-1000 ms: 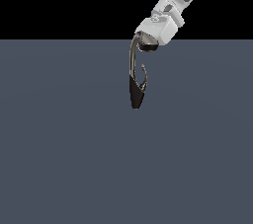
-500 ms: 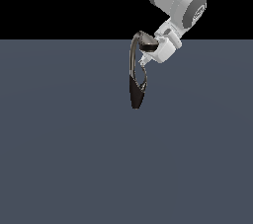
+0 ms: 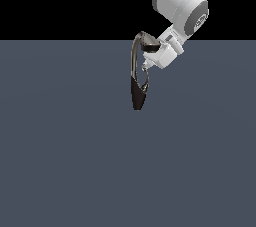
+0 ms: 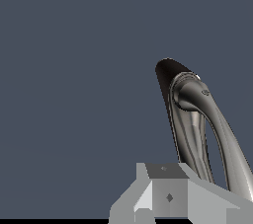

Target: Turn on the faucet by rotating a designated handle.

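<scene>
The dark glossy faucet [image 3: 135,71] stands on the grey floor, its tapered base [image 3: 138,98] low and its wide head [image 3: 146,40] at the top of the arched neck. The thin hooked handle [image 3: 145,82] branches off its body on the exterior view's right. My gripper [image 3: 148,63] hangs just under the head, right above the handle and close against the faucet. Whether it touches the handle is unclear. In the wrist view the faucet [image 4: 190,119] rises from its dark base [image 4: 165,77], and a grey finger [image 4: 168,193] sits close to it. The jaw gap is not visible.
The white arm [image 3: 177,6] reaches down from the upper part of the exterior view's right side. Flat grey floor [image 3: 65,161] surrounds the faucet on all sides, with no other object in view.
The gripper has come down from beside the faucet's head to just above the handle. The arm's upper links came down lower in the exterior view. The faucet stays in place.
</scene>
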Robot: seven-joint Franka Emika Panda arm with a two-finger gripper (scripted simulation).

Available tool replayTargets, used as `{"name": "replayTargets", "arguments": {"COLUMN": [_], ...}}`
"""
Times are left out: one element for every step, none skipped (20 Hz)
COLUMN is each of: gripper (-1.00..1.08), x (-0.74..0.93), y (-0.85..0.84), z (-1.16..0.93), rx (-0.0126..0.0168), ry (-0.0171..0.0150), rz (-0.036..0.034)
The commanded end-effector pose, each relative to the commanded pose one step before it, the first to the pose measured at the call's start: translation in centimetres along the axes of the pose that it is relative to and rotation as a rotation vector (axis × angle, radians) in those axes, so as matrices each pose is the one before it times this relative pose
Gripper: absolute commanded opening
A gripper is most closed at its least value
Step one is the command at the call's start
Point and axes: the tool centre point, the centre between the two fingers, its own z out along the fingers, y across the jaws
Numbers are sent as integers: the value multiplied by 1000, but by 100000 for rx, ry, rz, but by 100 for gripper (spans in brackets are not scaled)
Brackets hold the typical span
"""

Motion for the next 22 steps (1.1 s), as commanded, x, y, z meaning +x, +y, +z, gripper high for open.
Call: {"name": "replayTargets", "arguments": {"gripper": [-100,-100,-100,-100,-100,-100,-100,-100,-100,-100,-100,-100,-100,-100,-100,-100,-100,-100,-100,-100,-100,-100], "x": [3,-59,-60,-61,-62,-62,-63,-64,-65,-66,-67,-67,-68,-69,-70,-71,-72,-72,-73,-58,-75,-76], "y": [0,173,175,178,180,183,185,188,190,192,195,197,200,202,204,207,209,211,214,226,219,221], "z": [-6,2,2,2,2,2,2,2,2,2,2,2,2,2,2,1,1,1,1,-26,1,1], "rx": [14,0,0,0,0,0,0,0,0,0,0,0,0,0,0,0,0,0,0,43,0,0], "ry": [-8,0,0,0,0,0,0,0,0,0,0,0,0,0,0,0,0,0,0,-13,0,0], "rz": [7,0,0,0,0,0,0,0,0,0,0,0,0,0,0,0,0,0,0,20,0,0]}}
